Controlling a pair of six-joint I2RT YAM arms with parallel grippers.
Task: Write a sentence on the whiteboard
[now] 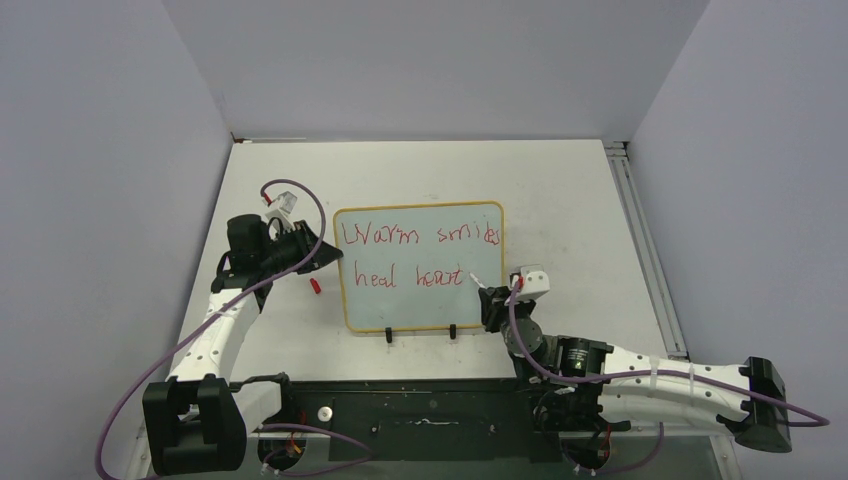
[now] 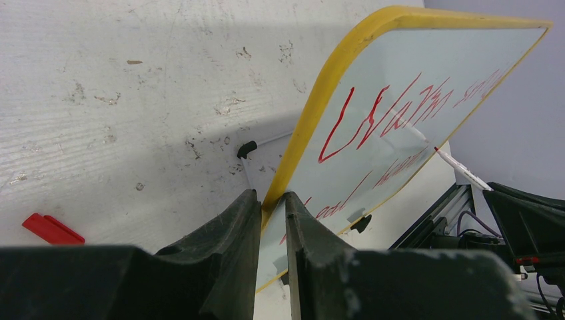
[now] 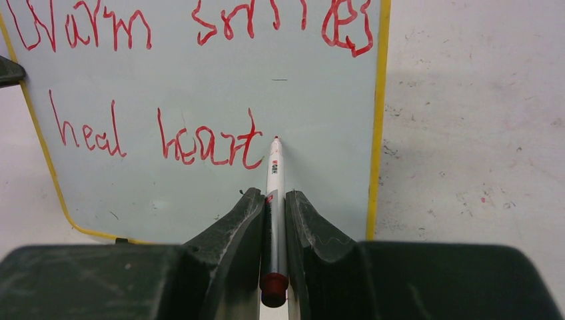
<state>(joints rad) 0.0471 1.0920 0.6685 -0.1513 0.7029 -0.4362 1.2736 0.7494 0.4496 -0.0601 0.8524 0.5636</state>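
Note:
The whiteboard [image 1: 420,305] lies mid-table, yellow-framed, and the left wrist view shows it at a slant. On it the red sentence [image 1: 415,256] reads "Warm smiles" over "heal heart" [image 3: 200,143]. My left gripper [image 1: 325,255] is shut on the board's left frame edge [image 2: 272,200]. My right gripper [image 1: 490,295] is shut on a white marker [image 3: 275,173] with a red end cap. The marker's tip rests at the board just right of the final "t". The same marker [image 2: 460,170] appears over the board's far side in the left wrist view.
A red marker cap [image 1: 315,286] lies on the table left of the board [image 2: 52,229]. The board's two black feet [image 1: 388,335] point toward the arm bases. An aluminium rail [image 1: 640,240] runs along the table's right edge. Grey walls enclose three sides.

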